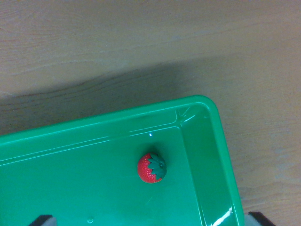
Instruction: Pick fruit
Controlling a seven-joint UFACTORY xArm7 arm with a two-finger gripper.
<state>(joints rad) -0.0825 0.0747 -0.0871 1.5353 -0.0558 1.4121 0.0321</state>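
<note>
Wrist view, looking down on a pale wood-grain tabletop (141,42). A bright green, glossy plastic tray (214,155) with a raised rim and rounded corner fills the lower part of the view, running off the left and bottom edges; its far right corner lies toward the wrist view's right, and small white highlights glint along its inner wall. A broad dark shadow (131,87) falls across the wood just beyond the tray's far rim.

Inside the tray, on its flat floor, lies a small red strawberry (151,168) with a dark green leafy cap, the cap turned toward the wrist view's right. The fruit rests near the tray's far right corner, apart from both walls, with nothing touching it.

Two dark fingertip ends of the gripper (153,220) show only at the bottom edge, one at the lower left (42,220) over the tray floor and one at the lower right beyond the tray's rim. They stand wide apart and hold nothing; the strawberry lies between their lines, farther into the view.
</note>
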